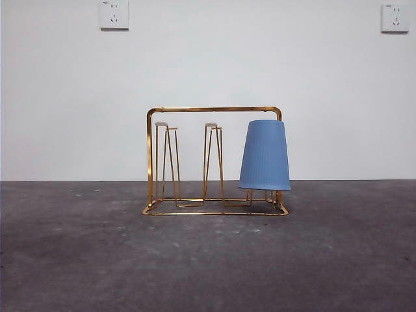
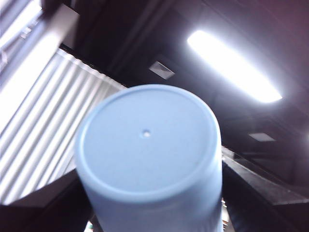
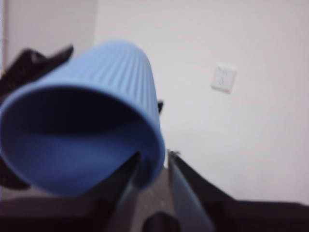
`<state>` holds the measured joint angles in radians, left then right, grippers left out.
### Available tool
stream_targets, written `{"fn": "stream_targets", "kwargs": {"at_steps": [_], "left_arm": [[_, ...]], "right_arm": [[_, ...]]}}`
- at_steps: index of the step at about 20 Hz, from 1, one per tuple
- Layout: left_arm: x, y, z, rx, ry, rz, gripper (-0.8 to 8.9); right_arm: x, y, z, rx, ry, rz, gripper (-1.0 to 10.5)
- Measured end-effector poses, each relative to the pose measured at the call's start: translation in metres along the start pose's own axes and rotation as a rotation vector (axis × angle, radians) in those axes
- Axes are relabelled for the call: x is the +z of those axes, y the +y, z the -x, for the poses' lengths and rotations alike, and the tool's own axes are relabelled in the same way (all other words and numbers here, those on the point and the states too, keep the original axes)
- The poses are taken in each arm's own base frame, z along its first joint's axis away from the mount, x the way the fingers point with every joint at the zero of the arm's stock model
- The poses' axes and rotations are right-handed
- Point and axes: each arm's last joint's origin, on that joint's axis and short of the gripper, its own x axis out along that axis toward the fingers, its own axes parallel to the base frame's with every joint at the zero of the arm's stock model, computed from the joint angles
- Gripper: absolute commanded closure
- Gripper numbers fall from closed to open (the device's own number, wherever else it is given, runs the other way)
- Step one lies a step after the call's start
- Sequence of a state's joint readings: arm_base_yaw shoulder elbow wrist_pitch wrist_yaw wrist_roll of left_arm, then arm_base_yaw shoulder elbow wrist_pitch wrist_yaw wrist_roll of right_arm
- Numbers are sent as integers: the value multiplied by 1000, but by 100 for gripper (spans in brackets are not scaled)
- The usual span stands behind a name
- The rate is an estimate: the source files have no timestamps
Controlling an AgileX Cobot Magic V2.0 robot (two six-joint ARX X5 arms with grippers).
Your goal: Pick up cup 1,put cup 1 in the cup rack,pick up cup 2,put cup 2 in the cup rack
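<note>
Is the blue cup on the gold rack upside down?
Yes. The blue cup sits mouth down, wide rim lowest and closed base on top, over a peg of the cup rack.

Even, soft light fills the front view, the cup rack (image 1: 214,161) sharp with faint shadow beneath, while a ceiling lamp (image 2: 234,65) glares beyond the left fingers and the right-wrist blue cup (image 3: 82,121) blurs

Two wall sockets (image 1: 114,14) above grey table (image 1: 208,260)
</note>
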<state>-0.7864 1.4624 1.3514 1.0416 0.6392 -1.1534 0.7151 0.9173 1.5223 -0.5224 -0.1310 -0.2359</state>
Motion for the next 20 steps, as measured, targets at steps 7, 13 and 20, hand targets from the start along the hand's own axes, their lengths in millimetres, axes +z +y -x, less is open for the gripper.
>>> {"fn": "stream_targets", "kwargs": {"at_steps": [7, 13, 20], "left_arm": [[13, 9, 14, 165, 83, 8, 819], [12, -2, 51, 857, 204, -245, 820], [-2, 15, 83, 1387, 493, -583, 820]], "right_arm": [[-17, 5, 28, -49, 223, -16, 780], [-32, 10, 60, -90, 404, 6, 783], [-33, 11, 67, -86, 421, 7, 783]]}}
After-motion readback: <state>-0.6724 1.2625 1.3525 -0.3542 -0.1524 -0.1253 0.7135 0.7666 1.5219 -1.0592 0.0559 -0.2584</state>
